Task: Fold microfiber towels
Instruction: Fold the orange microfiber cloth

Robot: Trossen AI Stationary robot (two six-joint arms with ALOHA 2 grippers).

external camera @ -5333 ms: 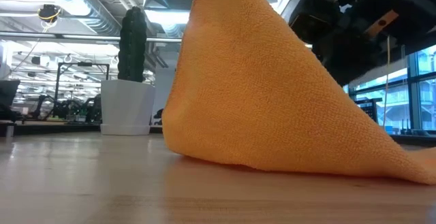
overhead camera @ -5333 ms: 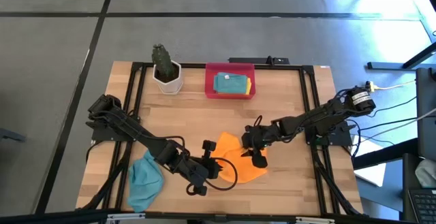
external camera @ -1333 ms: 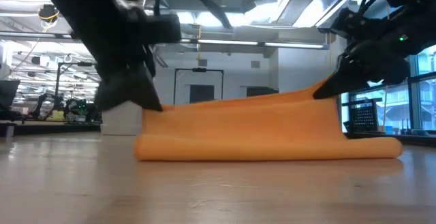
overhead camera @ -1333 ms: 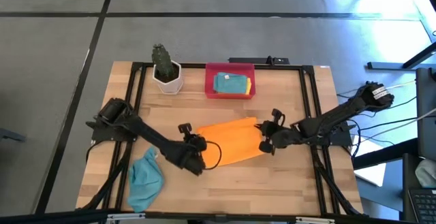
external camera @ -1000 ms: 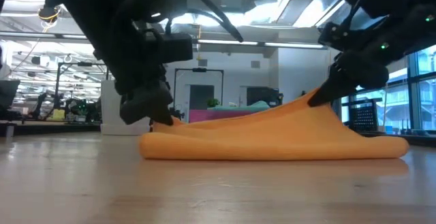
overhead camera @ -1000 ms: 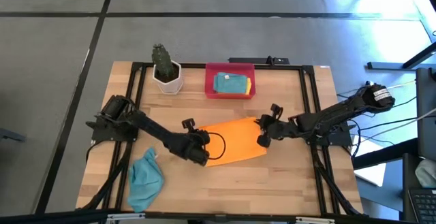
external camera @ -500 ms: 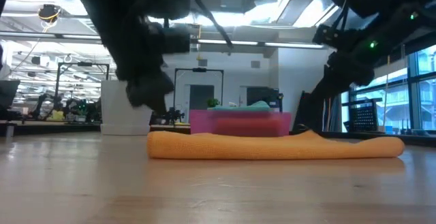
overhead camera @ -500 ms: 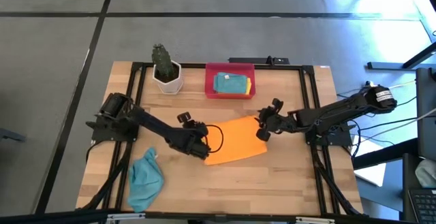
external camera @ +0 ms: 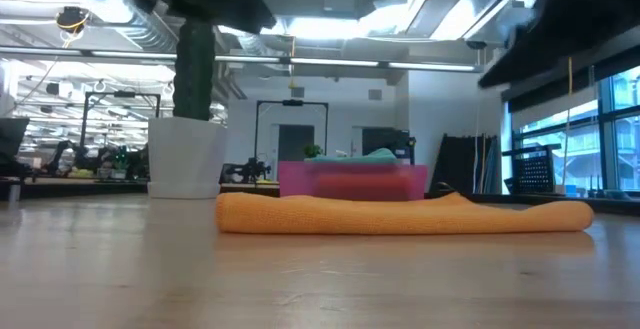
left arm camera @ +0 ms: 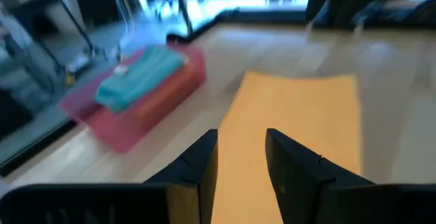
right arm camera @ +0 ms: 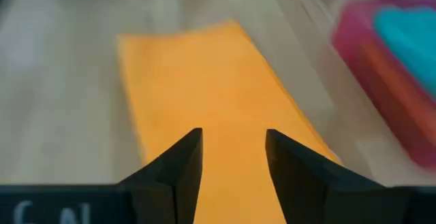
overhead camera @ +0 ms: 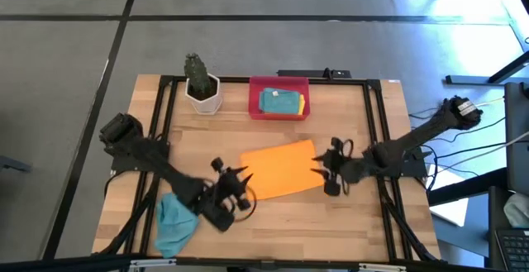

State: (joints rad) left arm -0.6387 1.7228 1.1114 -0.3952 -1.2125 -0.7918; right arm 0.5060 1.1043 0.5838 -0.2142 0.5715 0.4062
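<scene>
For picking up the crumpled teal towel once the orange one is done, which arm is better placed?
Left, most likely. The left gripper hangs part open at the left edge of the orange towel, on the same side as the teal towel at the table's front-left corner. The right gripper, also part open, is past the far end of the folded orange towel.

Wooden tabletop (overhead camera: 347, 214), light planked surface with a black metal frame running along its edges. Lying directly on it: an orange microfiber towel (overhead camera: 281, 169), folded flat into a rectangle near the centre, set slightly askew to the table edges; in the low view it reads as a low, even layer (external camera: 400, 214). A teal-blue towel (overhead camera: 173, 222) lies crumpled at the near left corner, well apart from the orange one. A red rectangular tray (overhead camera: 256, 98) sits at the middle of the far edge, holding folded cloths. Just beside the tray stands a white pot with a cactus (overhead camera: 200, 80).
</scene>
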